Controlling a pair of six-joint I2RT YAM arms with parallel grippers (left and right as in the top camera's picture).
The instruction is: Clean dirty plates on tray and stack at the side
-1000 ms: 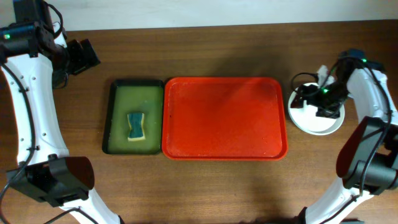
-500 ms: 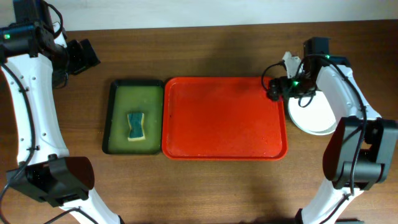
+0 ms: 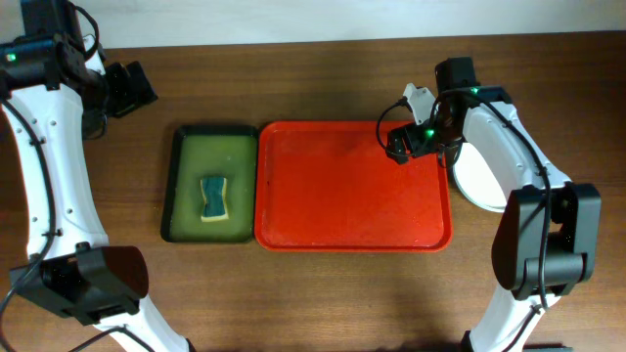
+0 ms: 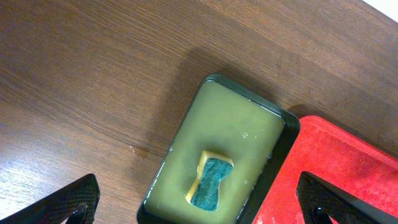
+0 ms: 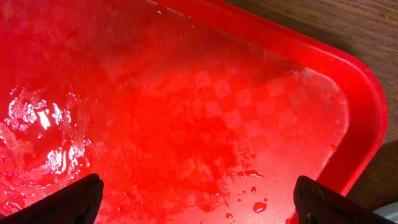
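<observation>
The right claw, spread wide, hangs over the wet floor of the red tray near its far right corner. A white plate sits on the wooden worktop just right of the claw, past the tray's rim. The left claw, also spread, hovers over bare wood, with the green tray to its right.

Red plastic tray gleams glossy and wet, with beads and smears of water over a faint checkered texture. The surface is brown wood grain with a soft satin sheen. The black-rimmed green tray holds smooth, murky liquid. The sponge shows yellow foam under a rough teal scouring face. The white plate looks smooth.
</observation>
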